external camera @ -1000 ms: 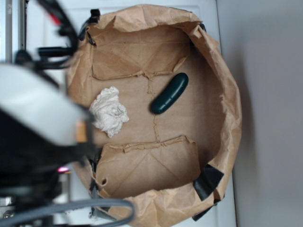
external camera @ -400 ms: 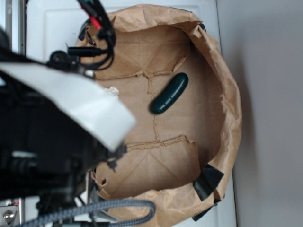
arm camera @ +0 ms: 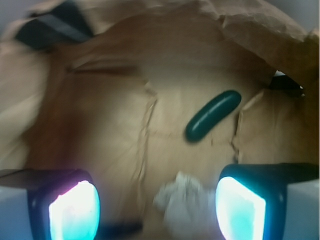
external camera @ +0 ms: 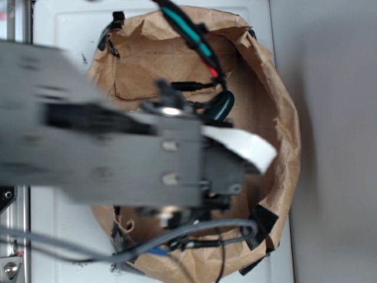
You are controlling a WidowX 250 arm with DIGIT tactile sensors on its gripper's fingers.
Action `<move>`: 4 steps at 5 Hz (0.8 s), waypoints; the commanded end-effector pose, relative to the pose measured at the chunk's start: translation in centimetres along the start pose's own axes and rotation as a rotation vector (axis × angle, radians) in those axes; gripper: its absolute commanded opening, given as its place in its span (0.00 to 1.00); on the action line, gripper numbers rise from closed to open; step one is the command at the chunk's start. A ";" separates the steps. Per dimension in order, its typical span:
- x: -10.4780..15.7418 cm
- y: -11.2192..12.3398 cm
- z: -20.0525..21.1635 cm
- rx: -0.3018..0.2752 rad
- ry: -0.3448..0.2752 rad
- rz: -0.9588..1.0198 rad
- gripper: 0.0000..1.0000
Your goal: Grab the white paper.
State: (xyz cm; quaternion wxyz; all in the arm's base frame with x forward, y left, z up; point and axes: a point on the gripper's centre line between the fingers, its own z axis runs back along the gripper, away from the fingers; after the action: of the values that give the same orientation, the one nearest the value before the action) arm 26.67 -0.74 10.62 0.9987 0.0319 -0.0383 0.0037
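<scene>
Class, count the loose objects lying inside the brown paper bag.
2. The white paper lies between the open gripper fingers; the dark green cucumber lies beyond. The arm may hide others.

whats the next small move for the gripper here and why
Probably ease straight down, then close. In the wrist view the gripper is open, and the white paper sits between its fingers, nearer the right one, so a slight shift right may help centre it. The green cucumber-shaped object lies farther off on the brown bag, clear of the grasp.
</scene>
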 end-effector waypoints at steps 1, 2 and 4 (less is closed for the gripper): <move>-2.3 2.4 -2.3 -0.090 0.004 0.176 1.00; -4.0 2.4 -2.9 -0.081 0.011 0.137 1.00; -4.8 2.0 -5.1 -0.080 0.036 0.119 1.00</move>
State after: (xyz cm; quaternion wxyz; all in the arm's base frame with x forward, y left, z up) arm 22.02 1.45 4.85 0.9981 -0.0086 -0.0094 0.0602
